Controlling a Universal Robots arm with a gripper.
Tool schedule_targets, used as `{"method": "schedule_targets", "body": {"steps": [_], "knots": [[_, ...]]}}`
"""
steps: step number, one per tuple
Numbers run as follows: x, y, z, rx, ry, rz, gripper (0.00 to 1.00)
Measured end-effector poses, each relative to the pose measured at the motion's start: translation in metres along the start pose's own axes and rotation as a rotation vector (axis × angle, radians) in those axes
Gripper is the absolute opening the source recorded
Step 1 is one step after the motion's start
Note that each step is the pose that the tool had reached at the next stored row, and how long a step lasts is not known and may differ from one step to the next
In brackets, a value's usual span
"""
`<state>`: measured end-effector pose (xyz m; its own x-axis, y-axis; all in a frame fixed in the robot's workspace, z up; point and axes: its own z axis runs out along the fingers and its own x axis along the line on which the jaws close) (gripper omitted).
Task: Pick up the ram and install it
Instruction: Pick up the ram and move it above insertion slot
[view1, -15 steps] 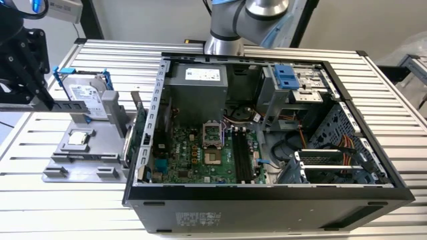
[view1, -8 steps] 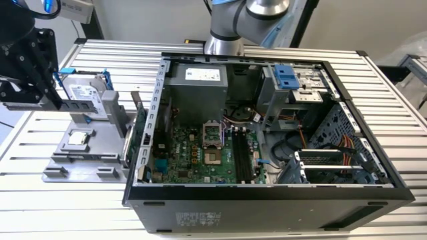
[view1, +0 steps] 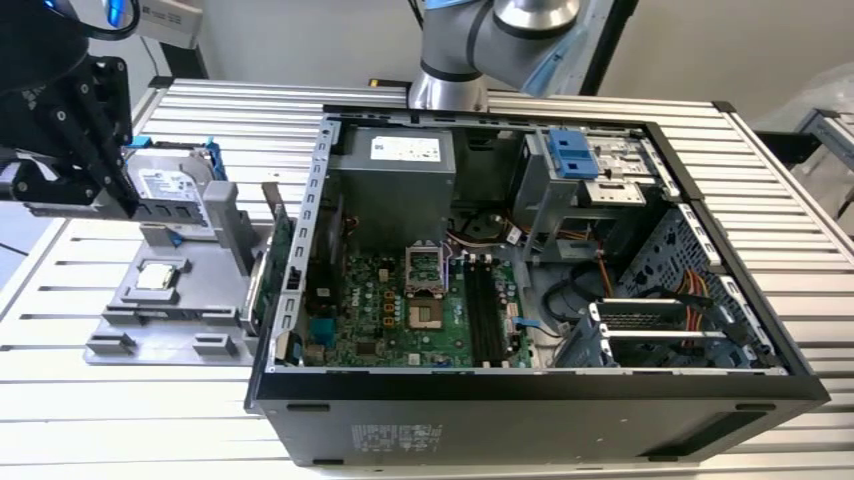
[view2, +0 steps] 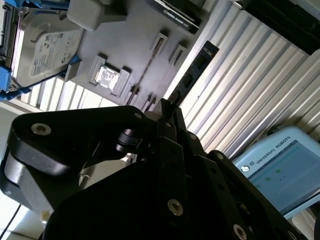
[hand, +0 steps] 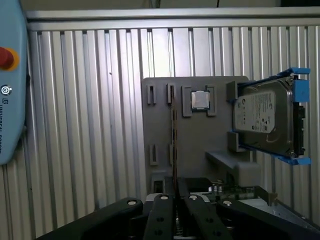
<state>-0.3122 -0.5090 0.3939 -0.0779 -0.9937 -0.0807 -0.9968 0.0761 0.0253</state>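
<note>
We see the gripper (view1: 107, 185) in the upper left of the exterior view, above the grey holder tray (view1: 160, 322). Its fingers (hand: 161, 210) are clenched on the ram (view2: 194, 72), which sticks out past the fingertips, well apart from the open computer case (view1: 534, 400).

The exterior view looks steeply down on the computer case (view1: 534, 388) from well back. Both wrist views sit close behind the gripper (hand: 175, 189), facing the grey holder (hand: 200, 145) beyond its jaws: the first squarely, the second aslant.
</note>
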Motion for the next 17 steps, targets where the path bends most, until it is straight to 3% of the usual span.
{"method": "schedule_targets", "body": {"steps": [11, 17], "knots": [[-0.0051, -0.0126, 0.0001, 0.0029, -0.0003, 0.035, 0.0], [-0.0053, -0.0132, 0.0001, 0.003, -0.0002, 0.035, 0.0]]}}
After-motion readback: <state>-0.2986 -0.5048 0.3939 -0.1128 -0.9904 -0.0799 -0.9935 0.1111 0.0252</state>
